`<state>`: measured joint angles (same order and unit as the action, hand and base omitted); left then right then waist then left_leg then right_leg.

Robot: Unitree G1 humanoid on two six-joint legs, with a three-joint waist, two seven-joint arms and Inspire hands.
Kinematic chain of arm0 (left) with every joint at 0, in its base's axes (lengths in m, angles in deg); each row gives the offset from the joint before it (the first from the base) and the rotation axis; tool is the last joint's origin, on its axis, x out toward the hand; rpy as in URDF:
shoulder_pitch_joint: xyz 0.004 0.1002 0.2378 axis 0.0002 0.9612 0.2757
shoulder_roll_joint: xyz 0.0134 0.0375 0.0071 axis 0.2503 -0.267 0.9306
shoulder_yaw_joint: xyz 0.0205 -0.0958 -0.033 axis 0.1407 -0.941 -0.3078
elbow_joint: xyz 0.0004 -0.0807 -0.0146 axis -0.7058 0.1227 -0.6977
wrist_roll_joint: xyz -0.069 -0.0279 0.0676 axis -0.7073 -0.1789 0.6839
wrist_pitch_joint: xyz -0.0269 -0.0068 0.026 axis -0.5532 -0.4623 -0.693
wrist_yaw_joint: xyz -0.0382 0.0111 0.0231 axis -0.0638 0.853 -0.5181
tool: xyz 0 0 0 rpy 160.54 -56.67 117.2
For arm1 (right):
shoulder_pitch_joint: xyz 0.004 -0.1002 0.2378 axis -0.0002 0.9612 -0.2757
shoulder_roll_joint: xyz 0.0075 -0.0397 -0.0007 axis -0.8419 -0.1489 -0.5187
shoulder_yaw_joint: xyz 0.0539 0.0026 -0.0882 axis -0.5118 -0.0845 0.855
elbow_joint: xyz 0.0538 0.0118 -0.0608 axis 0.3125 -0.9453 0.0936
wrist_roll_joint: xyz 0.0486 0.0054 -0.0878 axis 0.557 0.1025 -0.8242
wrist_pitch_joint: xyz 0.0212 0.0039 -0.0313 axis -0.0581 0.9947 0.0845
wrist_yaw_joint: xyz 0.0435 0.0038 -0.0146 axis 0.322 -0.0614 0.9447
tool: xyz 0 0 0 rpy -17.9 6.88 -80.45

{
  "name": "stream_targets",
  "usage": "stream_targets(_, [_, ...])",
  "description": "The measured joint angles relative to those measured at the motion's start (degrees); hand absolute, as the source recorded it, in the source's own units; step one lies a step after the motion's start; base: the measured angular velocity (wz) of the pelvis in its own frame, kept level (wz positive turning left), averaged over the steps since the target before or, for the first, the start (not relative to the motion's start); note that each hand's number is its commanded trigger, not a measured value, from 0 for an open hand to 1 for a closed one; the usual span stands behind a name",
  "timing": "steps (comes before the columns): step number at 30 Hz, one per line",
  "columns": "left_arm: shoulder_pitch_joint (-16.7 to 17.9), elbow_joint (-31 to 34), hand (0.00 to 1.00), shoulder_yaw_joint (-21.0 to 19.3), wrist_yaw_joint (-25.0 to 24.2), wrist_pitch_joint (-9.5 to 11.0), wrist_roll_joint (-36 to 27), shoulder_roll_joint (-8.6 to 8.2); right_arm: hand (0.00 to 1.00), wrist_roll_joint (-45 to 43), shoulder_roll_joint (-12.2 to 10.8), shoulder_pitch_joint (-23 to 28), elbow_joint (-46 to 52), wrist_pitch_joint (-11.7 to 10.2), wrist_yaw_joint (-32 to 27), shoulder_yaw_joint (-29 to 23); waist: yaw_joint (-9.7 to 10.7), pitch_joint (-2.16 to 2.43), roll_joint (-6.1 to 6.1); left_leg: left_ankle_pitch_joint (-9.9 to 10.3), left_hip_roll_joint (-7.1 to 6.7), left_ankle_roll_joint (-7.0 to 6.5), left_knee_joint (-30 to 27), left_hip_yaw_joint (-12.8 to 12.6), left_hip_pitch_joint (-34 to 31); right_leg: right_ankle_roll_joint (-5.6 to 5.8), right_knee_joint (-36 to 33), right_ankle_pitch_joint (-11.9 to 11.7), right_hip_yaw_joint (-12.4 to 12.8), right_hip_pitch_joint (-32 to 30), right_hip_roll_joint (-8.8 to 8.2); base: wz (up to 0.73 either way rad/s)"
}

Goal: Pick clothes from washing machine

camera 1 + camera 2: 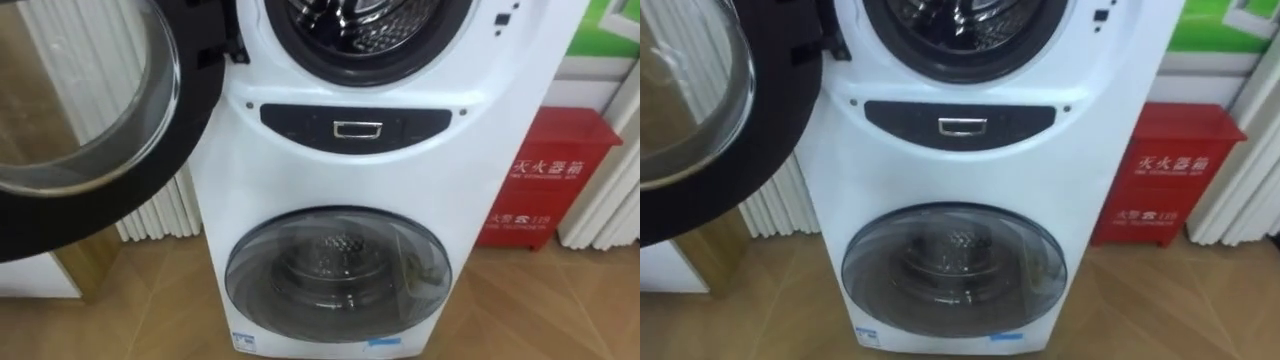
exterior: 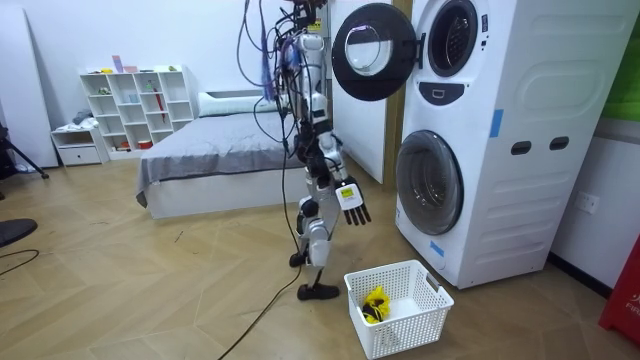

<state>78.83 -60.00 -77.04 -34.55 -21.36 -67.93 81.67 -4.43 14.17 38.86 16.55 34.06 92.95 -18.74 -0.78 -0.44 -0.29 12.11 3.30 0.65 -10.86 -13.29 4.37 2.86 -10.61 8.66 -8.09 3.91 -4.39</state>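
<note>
While the upper door [image 1: 90,130] hangs open, your right robot hand [image 2: 352,203] dangles released and empty; I cannot tell the state of the left robot hand [image 2: 328,150]. A yellow garment [image 2: 376,300] lies in the basket [image 2: 400,325] near the machine, so you probably need to reach into the upper drum [image 1: 350,25] next.

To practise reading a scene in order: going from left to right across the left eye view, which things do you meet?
open upper washer door → closed lower washer door → red box

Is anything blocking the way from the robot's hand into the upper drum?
Nothing visible: the upper door is swung open, leaving the upper drum clear; the right hand hangs low before the shut lower door.
</note>
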Motion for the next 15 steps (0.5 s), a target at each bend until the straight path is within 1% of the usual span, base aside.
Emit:
stream_targets(1, [-0.9, 1.5, 0.0, -0.8, 0.0, 0.3, -1.3, 1.39, 0.0, -0.4, 0.3, 0.2, 1.2, 0.0, 0.0, -1.0, -0.4, 0.08, 0.37, 0.0, 0.0, 0.01, 0.2, 0.0, 0.3, 0.0, 0.0, 0.0, -0.1, -0.1, 0.03, -0.15])
stream_targets(2, [-1.2, 2.7, 0.0, -1.6, 0.0, 0.3, -1.9, 1.85, 0.0, -0.6, 0.4, 0.3, 1.7, 0.0, 0.0, -1.4, -0.7, 0.1, 0.54, 0.0, -0.01, 0.03, 0.2, 0.0, 0.3, 0.0, 0.0, 0.0, -0.1, -0.1, 0.04, -0.14])
stream_targets(3, [-2.2, 4.5, 0.0, -2.6, 0.1, 0.3, -2.7, 2.97, 0.0, -1.1, 0.6, 0.2, 1.8, -0.5, -0.1, -1.6, -0.8, -0.06, 0.94, 0.0, -0.06, 0.05, 0.2, 0.3, 0.3, 0.0, 0.2, 0.0, -0.1, 0.0, 0.04, 0.0])
stream_targets(4, [-4.1, 4.7, 0.0, -2.8, 0.2, 0.3, -2.7, 4.6, 0.0, -1.2, 0.9, 0.5, 1.8, -0.6, -0.1, -1.7, -0.9, -0.21, 1.32, 0.0, -0.08, 0.05, 0.2, 0.8, 0.3, 0.0, 0.2, 0.0, -0.4, 0.2, 0.04, 0.09])
stream_targets(5, [-4.8, 4.9, 0.0, -3.0, 0.2, 0.2, -2.7, 5.49, 0.0, -1.1, 1.1, 0.8, 1.8, -0.6, 0.0, -2.0, -0.9, -0.22, 1.56, 0.0, -0.08, 0.05, 0.2, 1.0, 0.3, 0.0, 0.2, 0.0, -0.7, 0.2, 0.04, 0.13])
stream_targets(7, [-5.7, 7.8, 0.0, -5.5, 0.1, 0.1, -3.9, 8.56, 0.0, -1.0, 1.3, 1.2, 1.8, -0.7, -0.1, -4.8, -1.0, 0.04, 2.21, 0.0, -0.11, 0.05, 0.2, 1.1, 0.2, 0.0, 0.8, 0.0, -1.0, 0.3, 0.04, -0.02])
stream_targets(8, [-5.9, 8.0, 0.0, -5.7, 0.2, 0.1, -4.5, 9.55, 0.0, -1.0, 1.5, 1.5, 1.9, -0.8, -0.2, -5.2, -1.0, 0.13, 2.43, 0.0, -0.13, 0.05, 0.2, 1.1, 0.1, 0.0, 1.0, 0.0, -1.0, 0.4, 0.04, -0.07])
stream_targets(10, [-6.8, 8.1, 0.0, -6.8, 0.9, 0.2, -6.0, 12.71, 0.0, -1.1, 2.1, 3.0, 3.7, -0.8, -0.7, -6.1, -1.1, 0.49, 3.37, 0.0, -0.12, 0.06, 0.2, 1.2, 0.2, 0.01, 1.0, 0.0, -1.0, 0.4, 0.04, -0.04])
stream_targets(11, [-7.0, 8.3, 0.0, -6.9, 1.2, 0.1, -6.0, 13.36, 0.0, -1.0, 2.3, 3.6, 4.1, -0.8, -0.6, -6.1, -1.1, 0.63, 3.57, 0.0, -0.12, 0.06, 0.2, 1.2, 0.2, 0.01, 1.0, 0.0, -1.0, 0.4, 0.06, 0.0])
stream_targets(12, [-7.2, 9.1, 0.0, -7.2, 1.1, 0.1, -6.0, 14.38, 0.0, -1.0, 2.6, 4.7, 4.3, -0.9, -0.5, -6.1, -1.4, 0.77, 3.79, 0.0, -0.11, 0.06, 0.3, 1.2, 0.2, 0.01, 1.0, 0.0, -0.9, 0.3, 0.1, -0.04])
stream_targets(13, [-7.3, 9.2, 0.0, -7.3, 0.8, 0.2, -6.0, 15.54, 0.0, -1.1, 2.9, 5.2, 4.3, -0.9, -0.4, -6.2, -1.5, 0.79, 4.04, 0.0, -0.1, 0.06, 0.3, 1.3, 0.3, 0.01, 1.0, 0.0, -0.9, 0.2, 0.14, -0.05])
stream_targets(14, [-7.3, 9.2, 0.0, -7.3, 0.6, 0.1, -5.9, 16.15, 0.0, -1.1, 3.0, 5.2, 4.3, -0.9, -0.3, -6.3, -1.5, 0.83, 4.16, 0.0, -0.1, 0.06, 0.4, 1.3, 0.4, 0.01, 1.0, 0.0, -0.9, 0.3, 0.15, -0.04])
stream_targets(15, [-7.3, 9.2, 0.0, -7.8, 0.1, 0.1, -5.8, 17.14, 0.0, -1.1, 3.1, 5.6, 4.2, -0.9, 0.2, -7.4, -1.3, 0.79, 4.38, 0.0, -0.1, 0.05, 0.4, 1.5, 0.4, 0.01, 1.1, 0.0, -0.9, 0.4, 0.15, 0.0])
